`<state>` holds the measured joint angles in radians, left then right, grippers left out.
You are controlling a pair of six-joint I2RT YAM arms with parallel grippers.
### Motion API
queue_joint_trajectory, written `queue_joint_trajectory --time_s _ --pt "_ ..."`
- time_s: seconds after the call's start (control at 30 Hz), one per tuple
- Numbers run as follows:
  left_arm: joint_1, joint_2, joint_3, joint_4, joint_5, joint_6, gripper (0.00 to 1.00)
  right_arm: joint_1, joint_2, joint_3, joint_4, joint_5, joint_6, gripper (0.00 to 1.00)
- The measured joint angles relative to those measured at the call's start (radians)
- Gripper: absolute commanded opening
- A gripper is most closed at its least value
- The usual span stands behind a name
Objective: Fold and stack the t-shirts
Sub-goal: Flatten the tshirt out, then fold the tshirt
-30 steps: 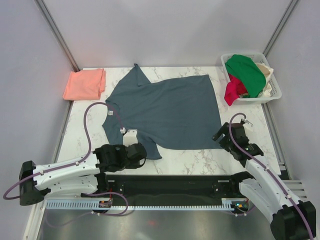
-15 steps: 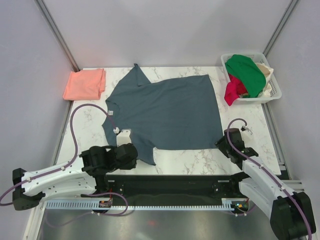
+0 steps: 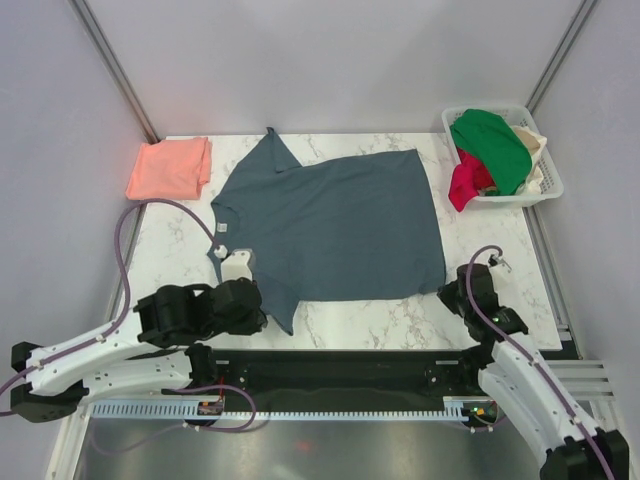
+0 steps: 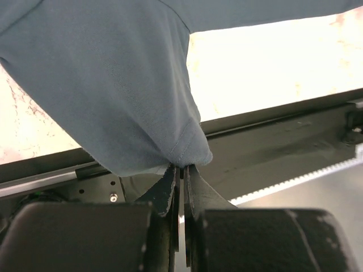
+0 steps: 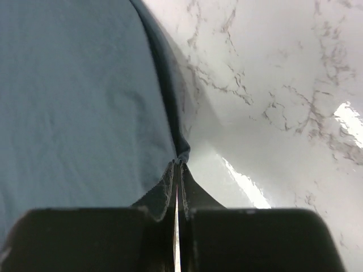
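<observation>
The slate-blue t-shirt (image 3: 330, 225) lies spread flat across the middle of the table, collar to the left. My left gripper (image 3: 268, 318) is shut on the hem of its near sleeve (image 4: 180, 167), and the cloth (image 4: 113, 85) hangs from the fingertips. At the shirt's near right corner my right gripper (image 3: 447, 290) is shut on the hem (image 5: 180, 162), with the shirt body (image 5: 74, 102) stretching away to its left. The salmon-pink t-shirt (image 3: 170, 168) lies folded at the back left, apart from both grippers.
A white basket (image 3: 550, 190) at the back right holds green (image 3: 490, 145), red (image 3: 465, 185) and cream (image 3: 535, 160) garments. Bare marble table (image 3: 400, 320) shows along the near edge, with a black rail just below it. Grey walls close in on three sides.
My right gripper has gone from open to shut on the shirt's near right corner. The left arm has risen, lifting the sleeve with it.
</observation>
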<state>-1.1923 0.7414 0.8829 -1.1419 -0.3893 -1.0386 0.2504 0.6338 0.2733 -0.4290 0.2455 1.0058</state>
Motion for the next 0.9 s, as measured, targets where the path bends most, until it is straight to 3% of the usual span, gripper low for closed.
queue_joint_trajectory --time_s 0.23,0.53,0.63,0.9 --pt "0.0 0.048 0.177 -0.108 0.023 0.036 0.02 0.0 -0.237 0.193 -0.275 0.029 0.0 0.0" --pt "0.014 0.155 0.287 -0.181 -0.029 0.15 0.02 0.0 -0.245 0.256 -0.422 0.033 -0.011 0.0" --pt "0.099 0.216 0.328 -0.164 -0.035 0.263 0.02 0.0 -0.142 0.288 -0.41 0.041 -0.037 0.0" --pt "0.492 0.397 0.352 0.047 0.048 0.625 0.02 0.0 0.2 0.457 -0.251 0.093 -0.141 0.0"
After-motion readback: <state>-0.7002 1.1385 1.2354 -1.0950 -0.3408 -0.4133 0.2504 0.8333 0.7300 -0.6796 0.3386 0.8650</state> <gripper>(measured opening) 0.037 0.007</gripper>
